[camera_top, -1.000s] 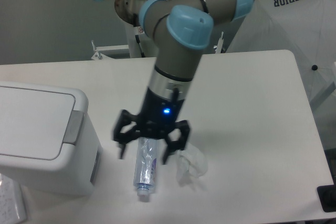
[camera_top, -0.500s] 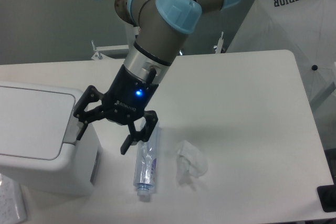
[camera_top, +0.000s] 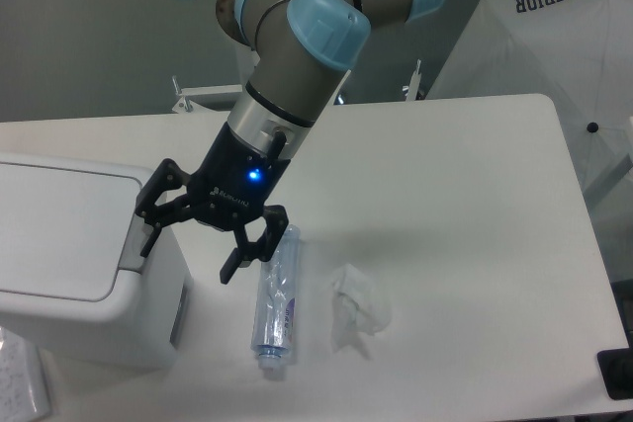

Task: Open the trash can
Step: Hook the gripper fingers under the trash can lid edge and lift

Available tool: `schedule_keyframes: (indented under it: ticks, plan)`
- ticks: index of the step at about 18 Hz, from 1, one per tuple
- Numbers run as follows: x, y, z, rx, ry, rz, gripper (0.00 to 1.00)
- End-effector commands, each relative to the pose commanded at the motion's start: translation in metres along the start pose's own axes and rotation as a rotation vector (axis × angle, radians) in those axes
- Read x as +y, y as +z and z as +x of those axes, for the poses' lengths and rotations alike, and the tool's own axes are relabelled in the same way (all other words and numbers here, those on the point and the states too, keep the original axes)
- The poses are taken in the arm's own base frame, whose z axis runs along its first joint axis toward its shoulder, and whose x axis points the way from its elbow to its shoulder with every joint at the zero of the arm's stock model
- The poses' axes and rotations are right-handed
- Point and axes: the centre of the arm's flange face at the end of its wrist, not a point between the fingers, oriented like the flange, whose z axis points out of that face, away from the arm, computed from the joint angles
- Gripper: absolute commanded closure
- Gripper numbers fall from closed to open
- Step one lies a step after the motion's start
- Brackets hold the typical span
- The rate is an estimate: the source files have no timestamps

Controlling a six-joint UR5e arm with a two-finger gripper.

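Observation:
The trash can [camera_top: 69, 264] is a large white boxy bin at the left edge of the table, its flat lid [camera_top: 59, 229] down and a grey push tab [camera_top: 140, 237] on its right side. My gripper [camera_top: 188, 257] hangs open and empty just right of the bin. Its left finger is by the grey tab; I cannot tell whether it touches. Its right finger is over the table beside the bottle's upper end.
A clear plastic bottle [camera_top: 276, 303] lies on the table just right of the gripper. A crumpled white wrapper [camera_top: 358, 309] lies beyond it. A white open umbrella [camera_top: 554, 37] stands behind the table's right rear corner.
The gripper has swung left from above the bottle to the trash can's right side, then edged slightly further left. It stays open. Bottle and wrapper have not moved.

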Motion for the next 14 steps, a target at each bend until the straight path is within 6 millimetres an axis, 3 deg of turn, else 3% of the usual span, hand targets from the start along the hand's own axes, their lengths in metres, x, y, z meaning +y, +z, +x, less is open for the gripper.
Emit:
schedule_keyframes:
  ticks: [14]
  plan:
    - [0.011,0.012,-0.004,0.006,-0.012,-0.025,0.0]
